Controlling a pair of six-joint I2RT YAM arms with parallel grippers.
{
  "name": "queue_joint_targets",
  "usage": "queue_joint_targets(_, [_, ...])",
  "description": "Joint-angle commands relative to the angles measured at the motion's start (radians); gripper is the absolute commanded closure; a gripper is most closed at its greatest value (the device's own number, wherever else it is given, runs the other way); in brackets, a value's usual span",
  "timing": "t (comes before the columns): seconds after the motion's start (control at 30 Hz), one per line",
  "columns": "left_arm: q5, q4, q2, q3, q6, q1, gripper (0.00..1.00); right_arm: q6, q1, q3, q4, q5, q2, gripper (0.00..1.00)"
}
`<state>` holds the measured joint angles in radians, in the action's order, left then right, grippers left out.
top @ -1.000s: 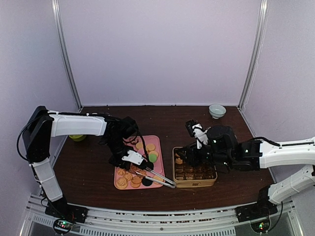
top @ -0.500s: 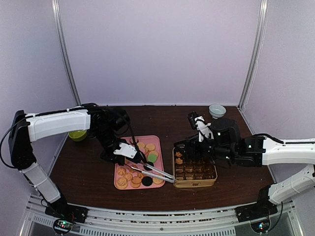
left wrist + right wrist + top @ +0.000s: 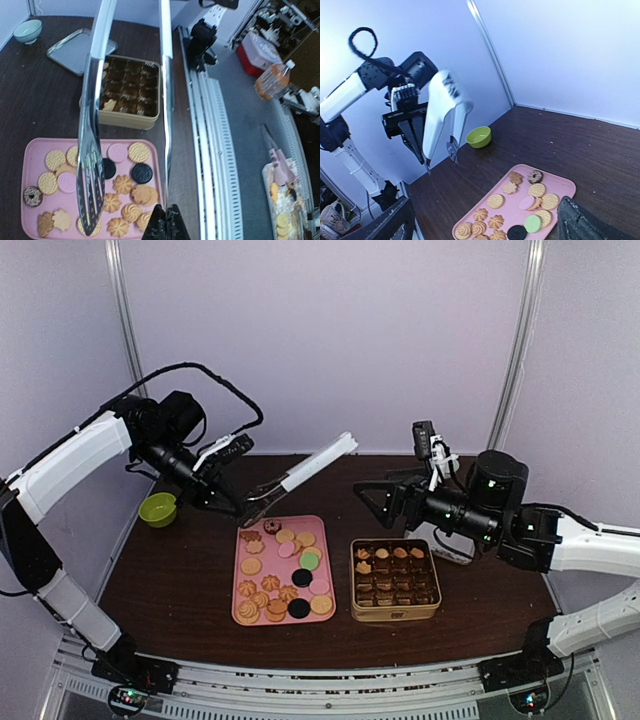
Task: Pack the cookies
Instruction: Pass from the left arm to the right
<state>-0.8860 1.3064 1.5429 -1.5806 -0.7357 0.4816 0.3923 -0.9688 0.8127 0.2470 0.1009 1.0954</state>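
The left gripper point(image 3: 166, 221) is closed tight on the blade end of the tongs point(image 3: 92, 150), blades apart, high above the cookies point(image 3: 122, 184) on the tray point(image 3: 35, 150); it should hold them up for the right gripper to take by the white handle end. Right of them, below the wide-open, empty right gripper point(image 3: 382, 502), the tin point(image 3: 395, 617) seems to hold some cookies already, but its cells are dark and the left grip is cut off.
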Motion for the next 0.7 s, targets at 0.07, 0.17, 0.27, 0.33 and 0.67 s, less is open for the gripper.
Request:
queue_joint_targets(0.07, [-0.337,-0.075,-0.011,-0.035,0.193,0.004,1.0,0.044,0.011,0.098,0.171,0.226,0.104,0.01])
queue_joint_targets(0.17, [-0.366,-0.082,-0.013,-0.031,0.202,0.003,1.0,0.077,0.023,0.134,0.226,0.275,0.162,0.02])
queue_joint_targets(0.27, [-0.384,-0.085,-0.015,-0.016,0.203,0.003,1.0,0.114,0.032,0.174,0.284,0.333,0.215,0.03])
queue_joint_targets(0.33, [-0.388,-0.09,-0.016,-0.006,0.202,0.003,1.0,0.126,0.039,0.211,0.293,0.367,0.251,0.05])
queue_joint_targets(0.67, [-0.333,-0.133,-0.03,0.053,0.201,0.004,1.0,0.21,0.079,0.344,0.276,0.496,0.373,0.22])
